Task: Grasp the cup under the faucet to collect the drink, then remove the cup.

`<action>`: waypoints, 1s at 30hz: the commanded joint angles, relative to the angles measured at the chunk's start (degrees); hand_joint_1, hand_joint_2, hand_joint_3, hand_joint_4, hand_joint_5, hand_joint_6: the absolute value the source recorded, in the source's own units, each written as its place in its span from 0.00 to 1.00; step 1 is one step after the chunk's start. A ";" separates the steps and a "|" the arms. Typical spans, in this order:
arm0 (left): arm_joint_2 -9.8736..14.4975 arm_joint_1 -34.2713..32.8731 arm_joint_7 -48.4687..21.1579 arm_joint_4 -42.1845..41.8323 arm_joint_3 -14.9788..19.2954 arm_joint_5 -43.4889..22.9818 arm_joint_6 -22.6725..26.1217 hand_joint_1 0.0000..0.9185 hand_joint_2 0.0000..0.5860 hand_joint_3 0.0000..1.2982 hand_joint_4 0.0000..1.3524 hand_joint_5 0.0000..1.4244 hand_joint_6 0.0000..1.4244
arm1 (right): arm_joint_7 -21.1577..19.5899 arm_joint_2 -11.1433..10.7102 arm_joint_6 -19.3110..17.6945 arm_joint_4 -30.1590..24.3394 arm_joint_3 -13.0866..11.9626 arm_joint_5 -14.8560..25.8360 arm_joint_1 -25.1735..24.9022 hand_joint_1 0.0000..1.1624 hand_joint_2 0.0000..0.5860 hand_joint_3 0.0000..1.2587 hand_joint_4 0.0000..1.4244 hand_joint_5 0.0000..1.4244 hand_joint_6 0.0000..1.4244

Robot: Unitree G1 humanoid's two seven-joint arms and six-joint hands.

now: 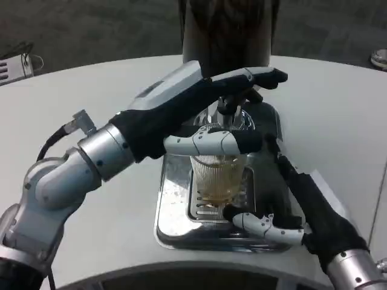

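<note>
Silver and jointed, the two forearms come in from the lower corners, each ending in a robot hand. The right robot hand [275, 208] reaches in from the lower right, its black and white fingers spread wide open beside the cup [217, 178], not grasping it. The left robot hand [208, 115] stretches across from the left, one finger laid over the cup's rim and another extended over the faucet [233, 103]; whether it presses or only rests there I cannot tell.

That cup is clear ribbed plastic, upright, with a little amber drink in the bottom. It stands on the slotted grate of a shiny metal drip tray [172, 211], directly below the faucet. Behind rises a dark rounded dispenser body [227, 30].

White and smooth, the bench [338, 121] has a curved far edge, with dark carpet [91, 30] beyond. Wide bare surface lies to the left and right of the tray, while the tray's front rim sits close to the near bench edge.
</note>
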 commanded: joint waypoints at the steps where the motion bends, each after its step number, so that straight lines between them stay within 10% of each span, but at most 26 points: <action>1: 1.05 2.05 -1.81 0.53 -0.38 0.74 1.31 0.00 0.10 0.15 0.14 0.19 0.22 | -1.29 0.32 0.68 2.86 0.85 1.02 -2.61 0.70 0.34 0.00 0.00 0.00 0.00; 30: -5.47 13.74 19.64 -9.49 11.76 2.17 -5.39 0.04 0.21 0.18 0.16 0.23 0.27 | -3.02 -0.96 -0.11 10.49 2.04 5.13 -8.49 0.69 0.35 0.00 0.00 0.00 0.00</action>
